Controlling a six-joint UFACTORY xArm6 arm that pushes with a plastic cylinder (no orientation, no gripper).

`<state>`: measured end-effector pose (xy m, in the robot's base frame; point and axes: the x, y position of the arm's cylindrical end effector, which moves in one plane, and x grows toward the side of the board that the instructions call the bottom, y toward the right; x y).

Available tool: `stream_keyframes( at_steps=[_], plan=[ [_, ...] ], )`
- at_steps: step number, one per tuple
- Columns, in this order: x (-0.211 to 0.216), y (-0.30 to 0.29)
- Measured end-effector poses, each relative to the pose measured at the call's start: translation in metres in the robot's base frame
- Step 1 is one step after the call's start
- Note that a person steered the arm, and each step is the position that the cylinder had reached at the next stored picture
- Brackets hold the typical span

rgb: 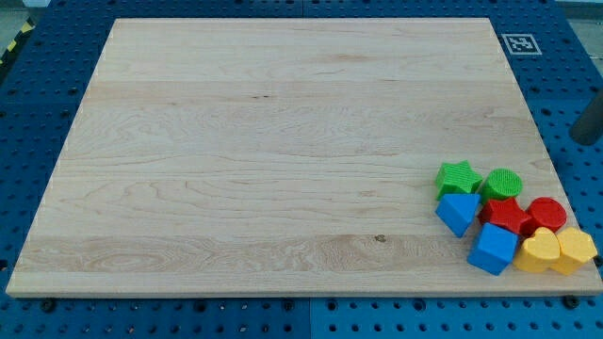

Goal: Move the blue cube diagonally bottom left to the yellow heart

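The blue cube (495,249) sits near the board's bottom right corner, touching the left side of the yellow heart (539,252). A dark rod shows at the view's right edge, off the board; its lower end, my tip (585,141), is well above and to the right of the block cluster and touches no block.
Packed in the same cluster are a green star (458,177), a green cylinder (503,184), a second blue block (459,213), a red block (506,217), a red cylinder (546,214) and a second yellow block (576,249). The wooden board (264,151) lies on a blue pegboard table, with a marker tag (519,43) at the board's top right.
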<state>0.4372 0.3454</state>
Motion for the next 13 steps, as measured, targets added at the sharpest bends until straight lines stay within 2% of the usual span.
stream_keyframes(
  at_steps=[1, 2, 3, 4, 5, 6, 7, 8, 9, 11, 12, 13],
  plan=[
    [0.029, 0.000],
    [0.121, 0.000],
    [0.178, -0.004],
    [0.178, -0.022],
    [0.180, -0.071],
    [0.171, -0.119],
    [0.141, -0.173],
    [0.131, -0.187],
    [0.148, -0.185],
    [0.134, -0.205],
    [0.141, -0.205],
    [0.166, -0.195]
  ],
)
